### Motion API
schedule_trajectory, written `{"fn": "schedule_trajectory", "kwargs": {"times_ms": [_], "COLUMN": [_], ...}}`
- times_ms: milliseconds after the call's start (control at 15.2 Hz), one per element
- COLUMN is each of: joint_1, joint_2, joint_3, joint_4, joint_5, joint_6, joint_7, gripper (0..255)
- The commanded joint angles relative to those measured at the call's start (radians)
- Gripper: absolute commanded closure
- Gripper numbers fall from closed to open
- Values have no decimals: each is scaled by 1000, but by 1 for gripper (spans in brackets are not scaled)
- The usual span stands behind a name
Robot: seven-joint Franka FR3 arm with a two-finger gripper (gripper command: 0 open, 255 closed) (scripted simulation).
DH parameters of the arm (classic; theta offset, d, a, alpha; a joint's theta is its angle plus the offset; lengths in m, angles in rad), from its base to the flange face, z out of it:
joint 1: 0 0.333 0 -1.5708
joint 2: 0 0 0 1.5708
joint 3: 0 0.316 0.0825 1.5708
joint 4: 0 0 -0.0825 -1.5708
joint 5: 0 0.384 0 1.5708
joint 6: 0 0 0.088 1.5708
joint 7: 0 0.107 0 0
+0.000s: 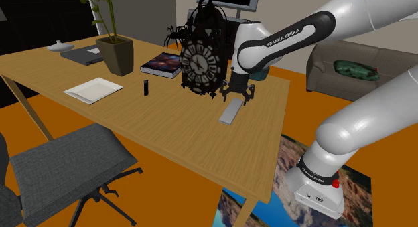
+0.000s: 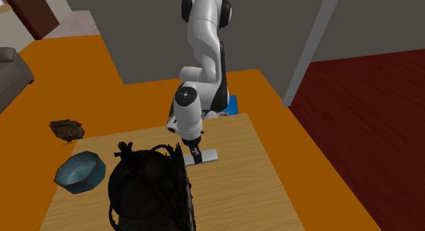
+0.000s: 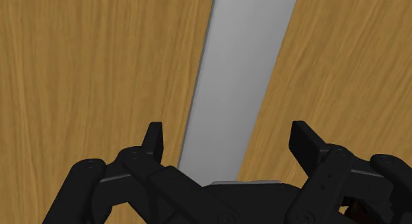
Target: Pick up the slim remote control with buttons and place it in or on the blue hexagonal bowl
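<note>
1. A white robot arm reaches over a wooden worktop [image 1: 167,125], and its black hand [image 1: 238,97] points down at the far end of a slim remote control [image 1: 231,112].
2. The remote is drawn as a plain grey slab, with no buttons that I can make out. It lies flat on the worktop, near the edge closest to the robot's stand.
3. In the wrist view the hand [image 3: 229,140] is spread wide. Its two fingers [image 3: 153,140] stand on either side of the remote [image 3: 241,77], with bare wood showing between each finger and the slab, so nothing is gripped.
4. In the second exterior view the hand [image 2: 193,152] sits low over the remote [image 2: 206,156]. The blue hexagonal bowl [image 2: 80,172] stands well apart from it, near that view's left edge of the worktop.
5. A large ornate black clock [image 1: 201,61] stands upright just beside the hand, between the remote and the bowl.
6. Further along the worktop are a book [image 1: 163,63], a potted plant [image 1: 119,55], a small black cylinder [image 1: 145,87] and a white plate [image 1: 93,90].
7. A grey office chair [image 1: 60,165] stands on the orange floor beside the worktop.
</note>
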Motion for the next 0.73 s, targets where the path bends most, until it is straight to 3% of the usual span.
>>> {"fn": "schedule_trajectory", "kwargs": {"times_ms": [0,330,660], "joint_1": [-9,-14,-14], "joint_2": [29,86,86], "joint_3": [7,17,17], "joint_4": [-6,-41,-41], "joint_5": [-7,-17,-17], "joint_6": [36,128,128], "joint_7": [21,30,30], "gripper": [0,0,0]}}
